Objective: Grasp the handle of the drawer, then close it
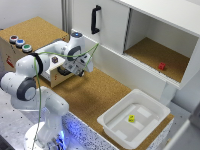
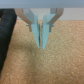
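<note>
We see the end effector point(image 2: 40, 36) pinched closed on nothing over cork tabletop point(image 2: 55, 65) in the wrist view. Only the exterior view shows the drawer point(image 1: 54, 67) right behind it, handle in view.

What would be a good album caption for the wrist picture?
Gripper with its pale blue fingers pressed shut above the cork surface.

White rounded-segment robot arm point(image 1: 30, 80): dark grey joint caps, blue-lit wrist ring, thin green cable looped alongside; pale blue-grey claw point(image 2: 41, 36) fingers.
</note>
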{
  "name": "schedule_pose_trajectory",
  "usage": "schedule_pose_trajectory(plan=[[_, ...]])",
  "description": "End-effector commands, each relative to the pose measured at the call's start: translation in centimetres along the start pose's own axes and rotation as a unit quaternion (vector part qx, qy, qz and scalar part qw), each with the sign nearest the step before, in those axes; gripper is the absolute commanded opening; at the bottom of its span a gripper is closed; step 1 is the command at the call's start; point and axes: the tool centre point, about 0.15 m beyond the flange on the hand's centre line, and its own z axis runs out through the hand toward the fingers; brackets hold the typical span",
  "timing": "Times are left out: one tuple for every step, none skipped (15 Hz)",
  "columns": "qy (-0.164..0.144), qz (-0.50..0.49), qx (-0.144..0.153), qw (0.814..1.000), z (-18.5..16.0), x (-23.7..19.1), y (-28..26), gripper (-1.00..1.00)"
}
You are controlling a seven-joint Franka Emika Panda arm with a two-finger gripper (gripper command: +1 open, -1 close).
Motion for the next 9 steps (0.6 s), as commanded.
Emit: schedule_pose_trajectory(plan=[[-0.024,-0.013,-0.008,1.0,2.2,3.1,-4.4,-1.0],[-0.023,-0.021,-0.005,0.999,2.3,3.4,-5.2,-1.0],[-0.021,-0.028,0.001,0.999,2.2,3.7,-6.3,-1.0],[-0.016,-0.031,0.006,0.999,1.8,3.9,-7.4,-1.0],[-0.01,-0.034,0.007,0.999,1.4,3.9,-8.4,-1.0],[-0.006,-0.037,0.008,0.999,0.9,3.9,-9.3,-1.0],[-0.003,-0.041,0.009,0.999,0.5,4.0,-9.8,-1.0],[-0.001,-0.044,0.011,0.999,0.3,4.0,-10.3,-1.0],[-0.001,-0.048,0.01,0.999,0.3,4.1,-10.9,-1.0]])
